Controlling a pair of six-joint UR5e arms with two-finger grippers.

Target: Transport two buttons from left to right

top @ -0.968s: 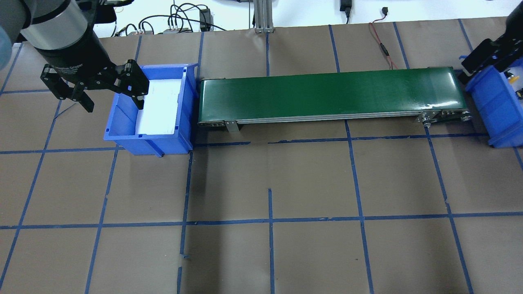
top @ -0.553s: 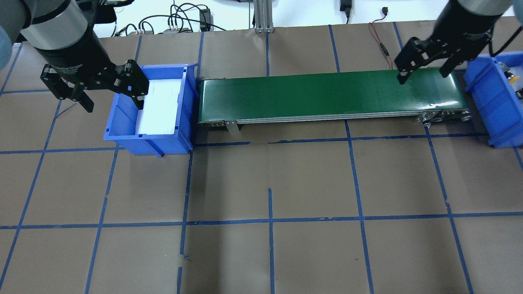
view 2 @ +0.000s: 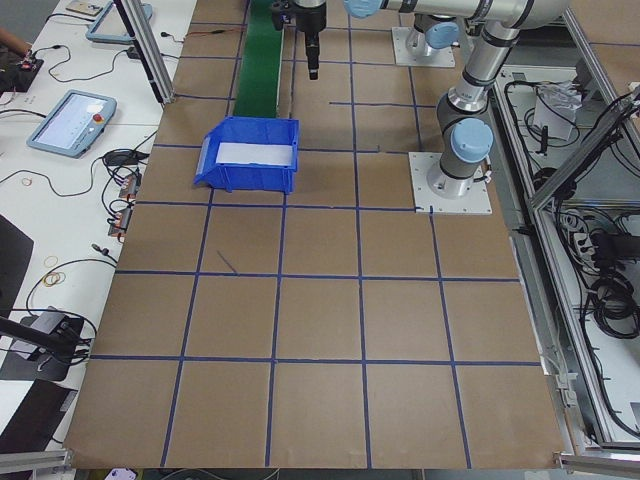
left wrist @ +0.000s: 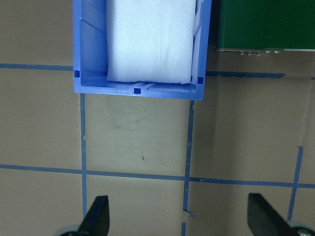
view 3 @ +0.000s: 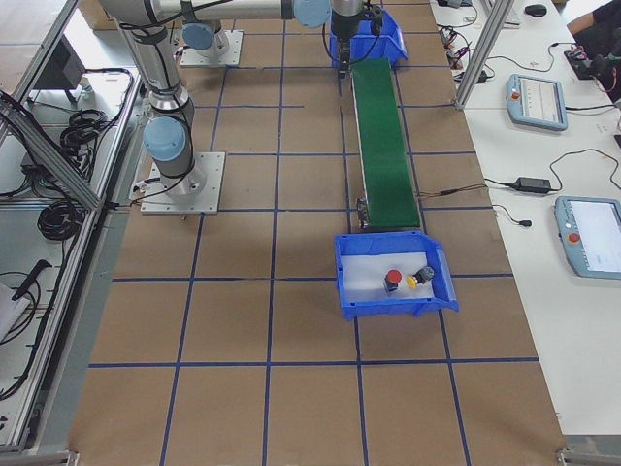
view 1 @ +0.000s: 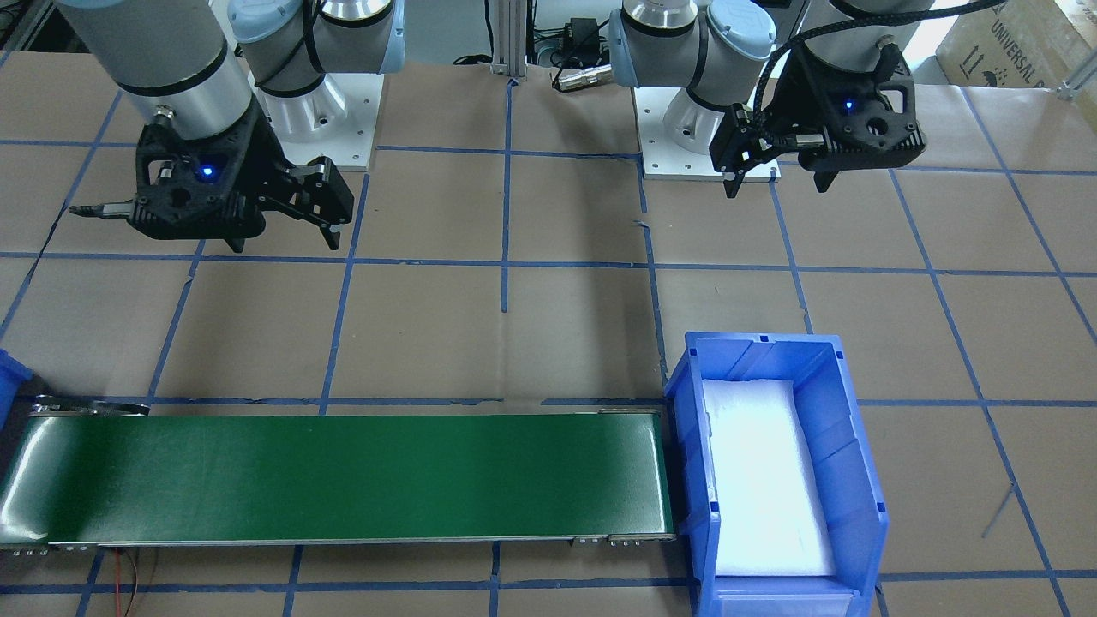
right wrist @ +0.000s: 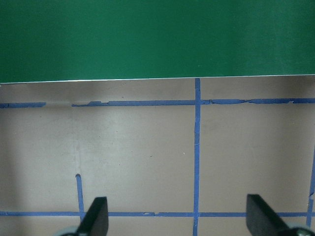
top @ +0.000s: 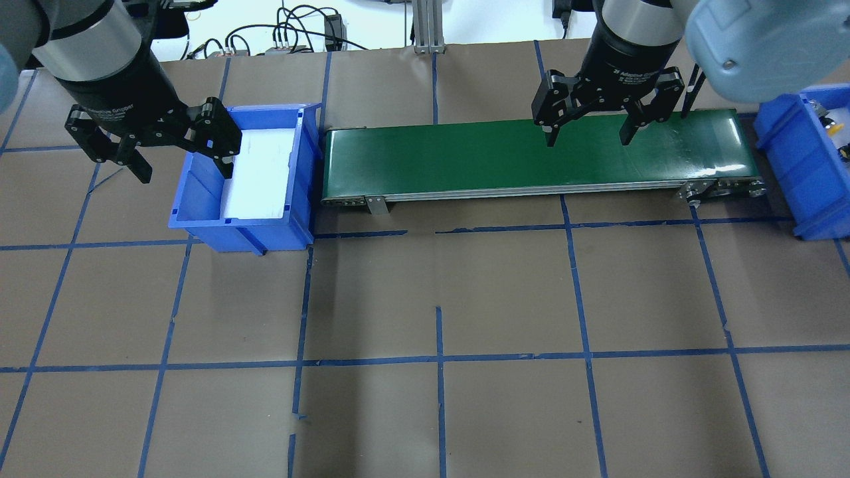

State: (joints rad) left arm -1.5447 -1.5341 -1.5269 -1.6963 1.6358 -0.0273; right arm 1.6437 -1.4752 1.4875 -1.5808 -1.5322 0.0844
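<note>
Both buttons, the red button (view 3: 392, 281) and the yellow button (view 3: 415, 281), lie in the right bin (view 3: 388, 309), so the transport looks finished. That would explain the rest: the left bin (top: 226, 232) holds only foam (top: 259, 172), and the belt (top: 465, 156) is bare. The left gripper (top: 186, 171) beside its bin and the right gripper (top: 588, 140) beside the belt both hang with jaws wide, holding nothing. The surface (top: 465, 299) is brown, gridded in blue tape. A bench with pendants (view 3: 539, 100) and cables runs beyond the belt.
</note>
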